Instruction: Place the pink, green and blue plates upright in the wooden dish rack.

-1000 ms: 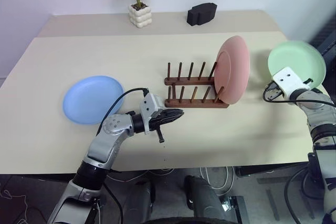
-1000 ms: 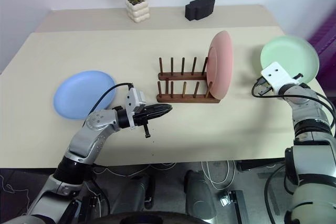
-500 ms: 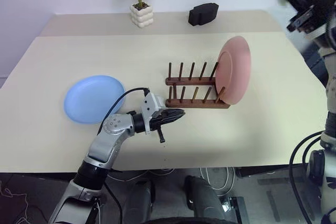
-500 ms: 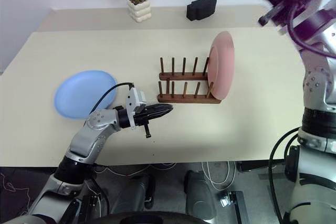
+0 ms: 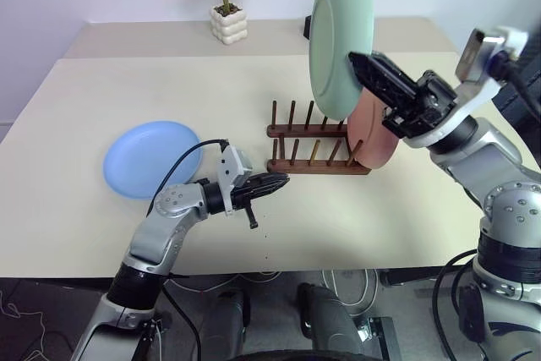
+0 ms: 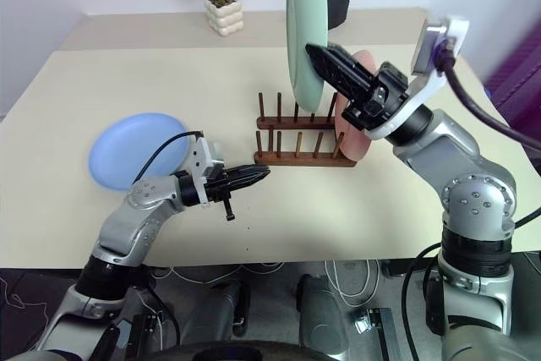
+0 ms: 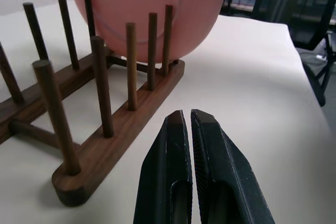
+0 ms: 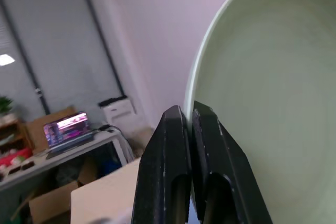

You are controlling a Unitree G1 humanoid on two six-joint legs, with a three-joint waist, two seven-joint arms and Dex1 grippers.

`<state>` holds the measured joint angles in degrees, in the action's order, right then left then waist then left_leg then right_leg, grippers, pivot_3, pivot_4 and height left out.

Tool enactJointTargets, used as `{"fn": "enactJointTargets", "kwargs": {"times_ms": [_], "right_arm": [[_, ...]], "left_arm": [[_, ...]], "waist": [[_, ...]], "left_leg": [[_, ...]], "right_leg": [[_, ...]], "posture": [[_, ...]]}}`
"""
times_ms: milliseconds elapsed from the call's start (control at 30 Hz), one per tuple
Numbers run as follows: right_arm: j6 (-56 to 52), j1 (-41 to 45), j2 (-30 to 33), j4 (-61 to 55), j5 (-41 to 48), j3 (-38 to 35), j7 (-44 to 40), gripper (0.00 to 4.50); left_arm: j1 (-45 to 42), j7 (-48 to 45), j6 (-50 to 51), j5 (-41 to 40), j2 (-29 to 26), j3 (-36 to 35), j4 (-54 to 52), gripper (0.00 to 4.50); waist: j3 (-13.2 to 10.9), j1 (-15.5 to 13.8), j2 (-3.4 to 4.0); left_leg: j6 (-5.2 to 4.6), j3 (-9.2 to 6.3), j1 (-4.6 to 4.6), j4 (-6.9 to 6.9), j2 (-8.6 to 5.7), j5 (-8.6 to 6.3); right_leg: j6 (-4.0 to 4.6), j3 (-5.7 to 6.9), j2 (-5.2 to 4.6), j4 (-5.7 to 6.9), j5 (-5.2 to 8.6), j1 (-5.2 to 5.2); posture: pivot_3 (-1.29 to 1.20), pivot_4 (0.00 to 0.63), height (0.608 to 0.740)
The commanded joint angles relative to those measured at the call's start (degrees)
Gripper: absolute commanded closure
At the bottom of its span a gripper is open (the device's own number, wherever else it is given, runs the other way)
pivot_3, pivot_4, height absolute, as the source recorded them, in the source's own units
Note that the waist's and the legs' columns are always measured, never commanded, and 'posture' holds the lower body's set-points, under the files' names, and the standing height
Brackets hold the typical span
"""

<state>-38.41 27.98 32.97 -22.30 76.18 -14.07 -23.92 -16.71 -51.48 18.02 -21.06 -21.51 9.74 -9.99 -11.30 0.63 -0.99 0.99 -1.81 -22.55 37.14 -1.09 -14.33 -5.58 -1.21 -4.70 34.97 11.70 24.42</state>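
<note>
Above the wooden dish rack [image 5: 317,150] I hold the green plate [image 5: 340,35] up on its edge, my right pincer [image 5: 365,69] squeezed tight on its rim. It looks hard, smooth and light, so I think it could slip or swing, and the rim is the best spot to pinch. My left pincer [image 5: 272,183] is closed on nothing, just beside the rack's near end. The pink plate [image 5: 376,128] already stands in the rack. The blue plate [image 5: 150,159] lies flat on the table [image 5: 127,82], well away.

A beige table [image 5: 101,82] carries a blue plate [image 5: 152,159] near its left edge, a wooden dish rack [image 5: 314,151] mid-surface, and a potted plant [image 5: 225,14] at the far edge.
</note>
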Motion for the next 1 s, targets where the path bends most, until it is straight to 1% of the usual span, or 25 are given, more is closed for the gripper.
{"fn": "enactJointTargets", "kwargs": {"times_ms": [33,133,233,533,933,1000], "right_arm": [[0.4,0.2,-0.83,-1.01,1.8,-2.2,1.35,4.48],[-0.2,-0.88,-1.82,0.1,3.89,-2.76,2.85,4.48],[-0.93,-2.0,-2.12,0.55,3.99,-2.39,3.45,4.48],[-1.55,-2.98,-4.2,3.21,1.0,-1.4,5.5,4.48],[-4.46,-3.51,-5.21,4.61,0.58,-1.42,6.09,4.48],[-4.81,-3.27,-5.33,4.57,0.89,-1.56,6.2,3.84]], "left_arm": [[-0.03,-0.02,0.19,-1.4,-0.28,-0.97,-2.45,4.34],[-0.12,0.09,0.05,-1.3,-0.43,-0.81,-2.32,4.34],[-0.16,0.26,-0.08,-1.35,-0.45,-0.69,-2.31,4.34],[-0.13,0.42,-0.36,-1.2,-0.4,-0.39,-2.23,4.34],[0.01,0.71,-0.69,-0.88,-0.43,-0.23,-2.3,4.34],[-0.02,0.71,-0.73,-0.84,-0.43,-0.17,-2.24,4.34]], "waist": [[0.0,0.03,0.0],[0.0,0.03,0.0],[0.0,0.03,0.0],[0.0,0.04,0.0],[0.0,0.06,0.0],[0.0,0.06,0.0]], "left_leg": [[0.0,0.01,0.0,0.0,0.0,0.0],[0.0,0.01,0.0,-0.01,0.01,0.0],[0.0,0.03,-0.01,-0.01,0.0,0.0],[0.0,0.02,-0.03,-0.01,0.0,0.0],[0.0,0.02,-0.06,-0.01,0.01,0.0],[0.0,0.02,-0.06,-0.01,0.01,0.0]], "right_leg": [[0.0,0.0,0.01,0.0,0.0,0.0],[0.0,0.02,0.03,0.0,0.0,0.0],[0.0,0.01,0.03,-0.01,0.01,0.0],[0.0,0.01,0.03,-0.01,0.01,0.02],[0.0,0.01,0.03,-0.02,0.01,0.04],[-0.01,0.02,0.03,-0.03,0.01,0.04]], "posture": [[0.0,0.15,0.736],[0.0,0.15,0.736],[0.0,0.15,0.736],[0.0,0.15,0.736],[0.0,0.15,0.736],[0.0,0.15,0.736]]}}
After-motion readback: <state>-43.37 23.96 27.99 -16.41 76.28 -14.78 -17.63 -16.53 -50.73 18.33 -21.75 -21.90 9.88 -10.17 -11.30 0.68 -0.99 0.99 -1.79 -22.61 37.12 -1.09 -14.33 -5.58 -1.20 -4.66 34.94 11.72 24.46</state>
